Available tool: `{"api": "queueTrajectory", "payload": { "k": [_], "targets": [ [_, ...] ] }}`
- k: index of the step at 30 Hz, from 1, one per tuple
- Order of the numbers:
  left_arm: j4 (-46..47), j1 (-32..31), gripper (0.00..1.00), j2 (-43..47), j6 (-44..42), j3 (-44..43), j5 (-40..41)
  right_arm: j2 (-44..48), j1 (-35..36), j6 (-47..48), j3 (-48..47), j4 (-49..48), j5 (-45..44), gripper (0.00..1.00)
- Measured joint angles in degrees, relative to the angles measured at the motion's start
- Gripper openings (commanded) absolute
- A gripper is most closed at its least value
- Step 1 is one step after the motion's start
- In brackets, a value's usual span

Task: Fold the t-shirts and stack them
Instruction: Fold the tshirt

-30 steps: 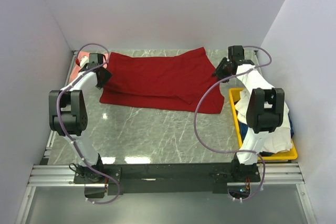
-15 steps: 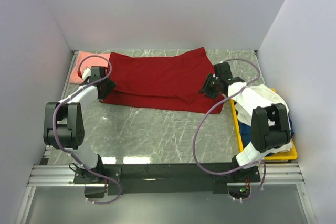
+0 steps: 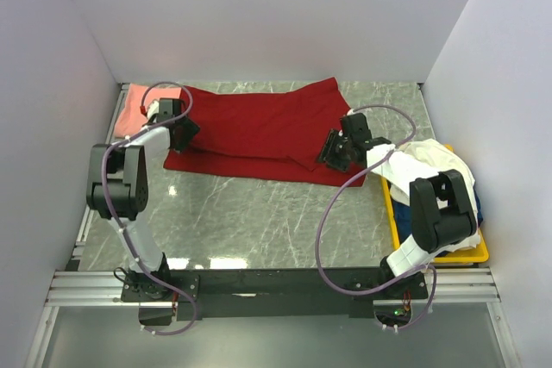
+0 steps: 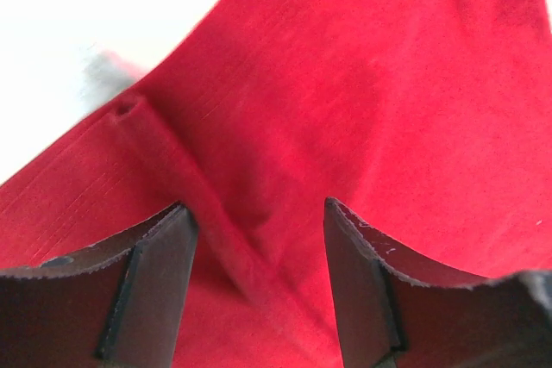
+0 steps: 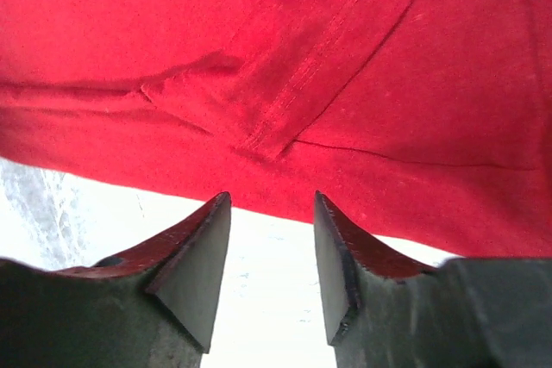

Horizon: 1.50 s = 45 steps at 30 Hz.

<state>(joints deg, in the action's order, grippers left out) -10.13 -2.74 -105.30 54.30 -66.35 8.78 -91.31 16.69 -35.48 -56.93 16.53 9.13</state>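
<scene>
deep red t-shirt [image 3: 259, 131] is lying spread, soft and creased.
left gripper [image 4: 256, 211] is gaping empty over a ridged fold at its left edge; right gripper [image 5: 272, 200] is gaping empty at its near-right hem, stitching showing only from the wrist.

10 o'clock: salmon pink t-shirt [image 3: 131, 101] partly hidden behind left arm [image 3: 142, 140]. 3 o'clock: cream t-shirt [image 3: 429, 155] covers most of yellow tray [image 3: 448, 258]; right arm [image 3: 435, 204] overlaps both.
</scene>
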Motion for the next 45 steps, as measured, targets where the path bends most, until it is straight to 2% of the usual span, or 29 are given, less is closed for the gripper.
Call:
{"api": "queueTrajectory", "payload": {
  "k": [10, 18, 21, 26, 32, 45],
  "targets": [
    [0.0, -0.2, 0.63, -6.1, -0.1, -7.1, -1.0, -0.5, 0.3, 0.0, 2.2, -3.1, 1.8, 0.56],
    [0.1, -0.2, 0.63, -6.4, -0.1, -7.1, -1.2, -3.1, 0.7, -0.7, 2.2, -4.3, 2.5, 0.54],
    [1.7, -0.2, 0.65, -4.5, 0.2, -3.1, -0.8, -4.0, 1.0, -1.0, 2.2, -4.7, 2.5, 0.53],
    [4.6, -0.1, 0.75, 1.2, 1.0, 4.6, -0.3, -5.6, 1.7, -1.5, 2.2, -6.0, 2.5, 0.52],
    [6.2, -0.2, 0.79, 7.1, 0.9, 8.5, 0.6, -7.3, 2.6, -1.9, 1.9, -6.4, 2.5, 0.51],
    [9.6, -0.2, 0.76, 19.5, 2.4, 17.1, 2.9, -10.6, 3.0, -3.0, -0.6, -7.2, 2.3, 0.45]
  ]
}}
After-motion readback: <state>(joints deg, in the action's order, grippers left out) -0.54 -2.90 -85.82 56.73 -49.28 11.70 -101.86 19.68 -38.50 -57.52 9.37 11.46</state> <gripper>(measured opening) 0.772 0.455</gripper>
